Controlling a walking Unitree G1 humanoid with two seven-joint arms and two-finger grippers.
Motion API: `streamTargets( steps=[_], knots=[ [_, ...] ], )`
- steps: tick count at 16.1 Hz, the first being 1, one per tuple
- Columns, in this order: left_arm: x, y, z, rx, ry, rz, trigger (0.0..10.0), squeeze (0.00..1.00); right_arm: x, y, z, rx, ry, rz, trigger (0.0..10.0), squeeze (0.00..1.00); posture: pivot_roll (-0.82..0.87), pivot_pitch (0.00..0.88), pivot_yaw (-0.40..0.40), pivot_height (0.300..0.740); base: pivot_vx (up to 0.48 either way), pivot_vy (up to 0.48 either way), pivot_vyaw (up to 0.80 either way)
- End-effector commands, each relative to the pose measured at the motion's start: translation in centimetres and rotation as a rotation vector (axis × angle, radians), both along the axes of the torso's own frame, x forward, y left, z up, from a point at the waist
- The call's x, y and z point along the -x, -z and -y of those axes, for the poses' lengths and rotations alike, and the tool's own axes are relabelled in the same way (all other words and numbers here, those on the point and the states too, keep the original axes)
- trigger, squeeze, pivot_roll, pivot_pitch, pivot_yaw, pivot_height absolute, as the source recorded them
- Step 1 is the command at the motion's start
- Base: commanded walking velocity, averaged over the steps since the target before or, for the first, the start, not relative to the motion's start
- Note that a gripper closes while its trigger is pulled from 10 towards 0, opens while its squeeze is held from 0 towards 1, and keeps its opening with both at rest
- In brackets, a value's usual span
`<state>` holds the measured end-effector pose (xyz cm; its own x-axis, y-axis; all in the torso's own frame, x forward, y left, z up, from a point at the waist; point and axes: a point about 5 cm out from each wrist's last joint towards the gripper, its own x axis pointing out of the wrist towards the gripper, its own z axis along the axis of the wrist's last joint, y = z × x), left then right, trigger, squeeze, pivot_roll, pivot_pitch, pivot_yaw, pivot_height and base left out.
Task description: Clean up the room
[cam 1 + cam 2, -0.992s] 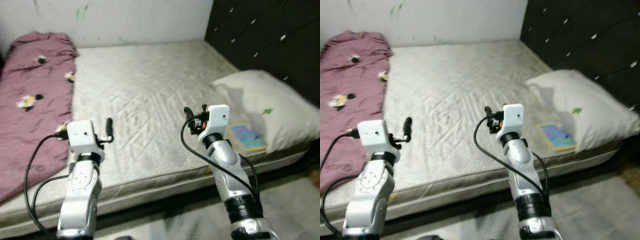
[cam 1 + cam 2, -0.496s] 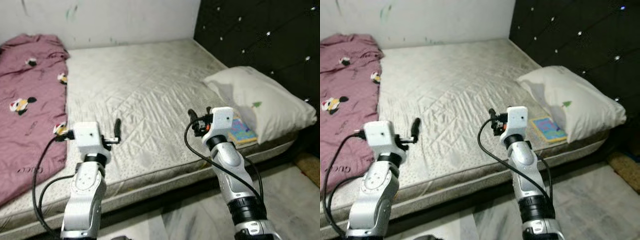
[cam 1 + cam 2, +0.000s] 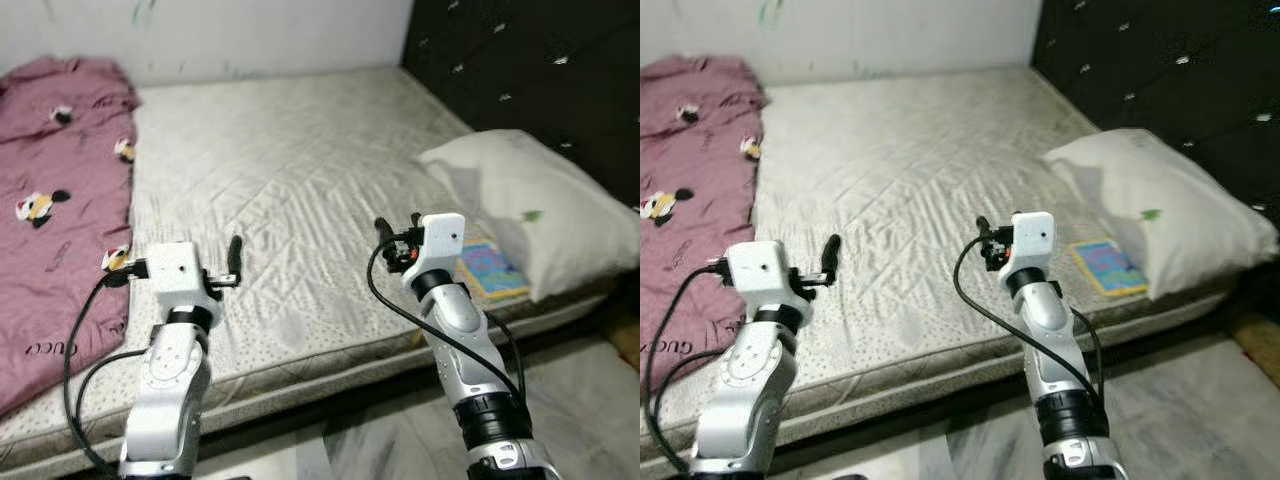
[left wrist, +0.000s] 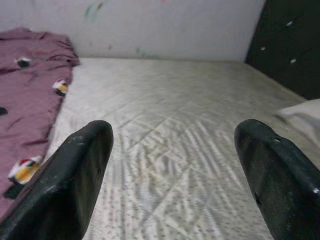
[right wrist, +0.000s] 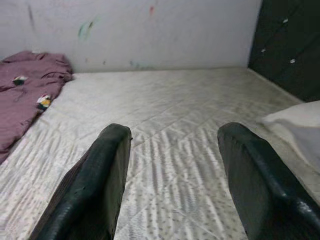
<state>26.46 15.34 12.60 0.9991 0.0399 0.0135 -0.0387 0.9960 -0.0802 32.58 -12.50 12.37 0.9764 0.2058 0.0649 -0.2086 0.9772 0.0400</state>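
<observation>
A bare grey quilted mattress point(image 3: 290, 180) lies before me. A maroon blanket point(image 3: 50, 210) with cartoon prints is spread over its left side. At the right end rests a white pillow point(image 3: 540, 205), with a colourful book point(image 3: 490, 270) partly tucked under its near edge. My left gripper point(image 4: 172, 180) is held over the mattress's near edge, open and empty. My right gripper point(image 5: 172, 170) hovers above the near edge a little left of the book, also open with nothing between its fingers.
A black tufted headboard point(image 3: 540, 70) rises along the right side. A pale marked wall point(image 3: 220, 35) stands behind the bed. Grey tiled floor point(image 3: 580, 400) runs along the bed's near side, with a brown mat point(image 3: 630, 345) at the far right.
The whole view has shifted slightly as the camera moved; both arms keep the same raised pose with fingers apart.
</observation>
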Motion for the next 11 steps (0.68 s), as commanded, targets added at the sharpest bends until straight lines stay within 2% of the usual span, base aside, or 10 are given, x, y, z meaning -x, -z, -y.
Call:
streamTargets(
  steps=[1, 5, 10, 11],
  knots=[
    [-0.04, -0.38, 0.46, 0.012, 0.018, 0.018, 10.0, 0.00, -0.13, -0.28, 0.65, 0.012, 0.015, 0.013, 10.0, 0.00, -0.02, 0.000, -0.022, 0.740, 0.296, 0.000, 0.00],
    [-0.07, -0.36, 0.43, 0.011, 0.010, 0.016, 10.0, 0.00, -0.19, -0.28, 0.67, 0.010, 0.015, 0.013, 10.0, 0.00, -0.02, 0.000, -0.023, 0.740, 0.280, 0.000, 0.00],
    [-0.11, -0.21, 0.46, 0.010, -0.008, 0.004, 10.0, 0.00, -0.14, -0.20, 0.84, 0.011, 0.026, 0.014, 10.0, 0.00, -0.02, 0.000, -0.023, 0.740, 0.000, 0.000, 0.00],
    [-0.12, -0.20, 0.46, 0.009, -0.007, 0.002, 10.0, 0.00, -0.11, -0.17, 0.80, 0.009, 0.025, 0.014, 10.0, 0.00, -0.02, 0.000, -0.023, 0.740, 0.000, 0.480, 0.00]
  ],
)
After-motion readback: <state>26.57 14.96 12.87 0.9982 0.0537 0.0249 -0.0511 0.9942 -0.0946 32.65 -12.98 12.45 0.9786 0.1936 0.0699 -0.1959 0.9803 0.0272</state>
